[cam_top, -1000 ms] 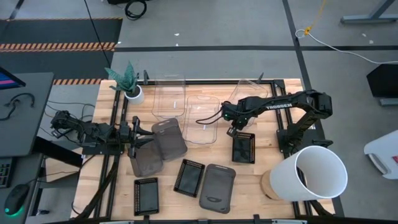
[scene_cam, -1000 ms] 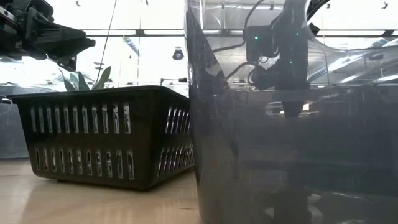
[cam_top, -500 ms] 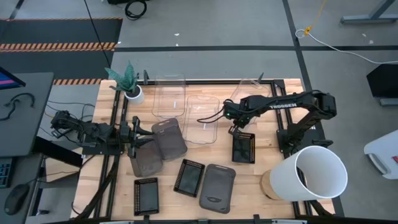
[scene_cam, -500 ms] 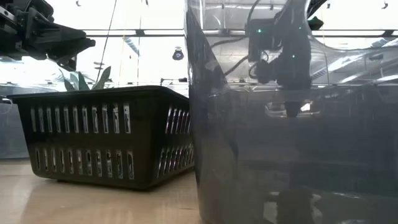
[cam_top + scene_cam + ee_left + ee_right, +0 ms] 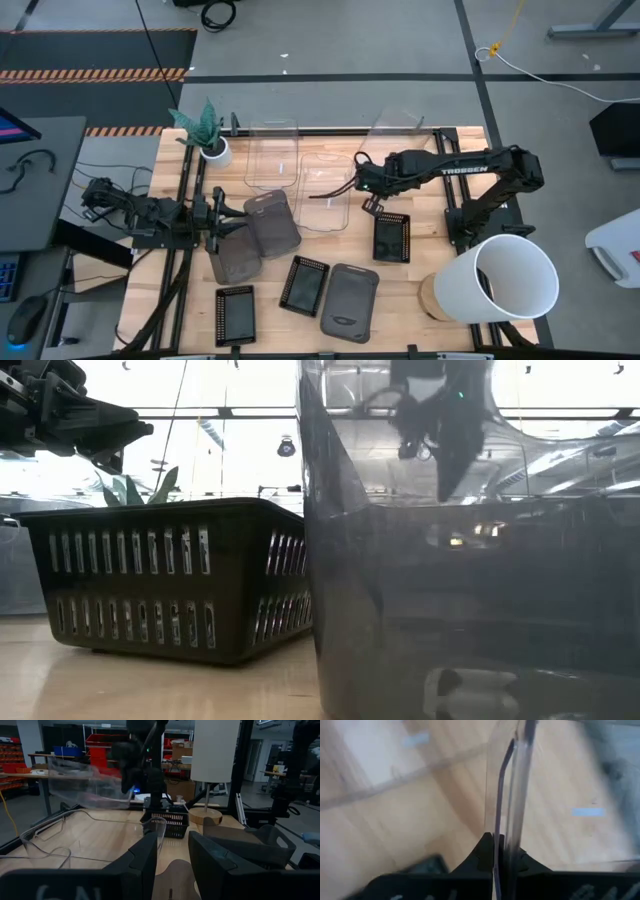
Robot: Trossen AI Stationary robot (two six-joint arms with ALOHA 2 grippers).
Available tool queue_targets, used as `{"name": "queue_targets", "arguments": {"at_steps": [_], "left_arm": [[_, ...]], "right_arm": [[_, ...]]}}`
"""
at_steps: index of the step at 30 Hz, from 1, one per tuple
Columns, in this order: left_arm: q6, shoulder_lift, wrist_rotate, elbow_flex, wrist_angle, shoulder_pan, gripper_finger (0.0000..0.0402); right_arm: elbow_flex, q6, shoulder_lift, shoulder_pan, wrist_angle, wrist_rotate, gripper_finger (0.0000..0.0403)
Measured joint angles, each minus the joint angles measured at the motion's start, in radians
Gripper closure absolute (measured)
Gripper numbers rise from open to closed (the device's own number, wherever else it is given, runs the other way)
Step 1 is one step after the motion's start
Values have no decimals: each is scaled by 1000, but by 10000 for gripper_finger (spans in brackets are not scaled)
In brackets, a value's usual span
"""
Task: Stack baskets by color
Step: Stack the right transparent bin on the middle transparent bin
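Gripping the thin rim of a clear basket (image 5: 398, 122), the right jaws (image 5: 501, 851) are closed with the transparent wall running straight up from between them. In the high view that basket hangs tilted above the far edge of the bench (image 5: 400, 300), beyond another clear basket (image 5: 326, 190) lying flat. The left jaws (image 5: 171, 851) wait part open, holding nothing, low over a smoky grey basket (image 5: 272, 222) at the bench's left side, with a second grey basket (image 5: 233, 260) touching it.
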Motion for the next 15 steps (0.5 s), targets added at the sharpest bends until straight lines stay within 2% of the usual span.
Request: {"name": "queue_targets", "arguments": {"at_steps": [2, 6, 15], "left_arm": [[0, 0, 0, 0, 0, 0, 283], [0, 0, 0, 0, 0, 0, 283], [0, 0, 0, 0, 0, 0, 283]], "right_arm": [[39, -23, 0, 25, 8, 39, 398], [102, -82, 0, 71, 55, 50, 398], [227, -203, 107, 103, 108, -1, 398]]}}
